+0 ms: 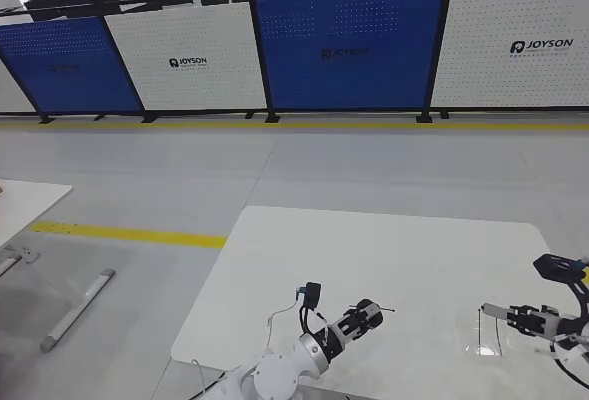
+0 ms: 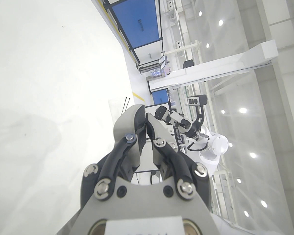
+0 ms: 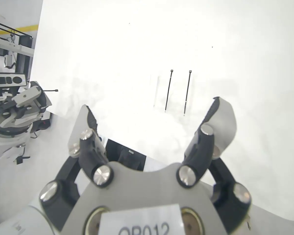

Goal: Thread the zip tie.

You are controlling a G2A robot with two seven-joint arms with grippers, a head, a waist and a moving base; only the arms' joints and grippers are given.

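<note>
My left gripper [image 1: 367, 318] [image 2: 146, 118] hovers over the table's front edge, shut on a black zip tie [image 1: 384, 309] [image 3: 52, 90] whose head end sticks out past the fingertips. Two more black zip ties [image 3: 169, 90] [image 3: 187, 92] [image 2: 126, 103] lie side by side on a clear sheet [image 1: 487, 338] at the front right of the white table [image 1: 394, 260]. My right gripper [image 1: 488, 311] [image 3: 153, 113] hangs open well above and short of them, with nothing between its fingers. The left gripper [image 3: 27, 101] shows far off in the right wrist view, the right gripper [image 2: 161, 112] in the left wrist view.
The white table's near edge [image 3: 147, 157] runs under the right gripper. Beyond the table are grey floor with a yellow line [image 1: 124, 234], another table [image 1: 4, 215] at the left and blue and white partition panels [image 1: 344, 55] at the back.
</note>
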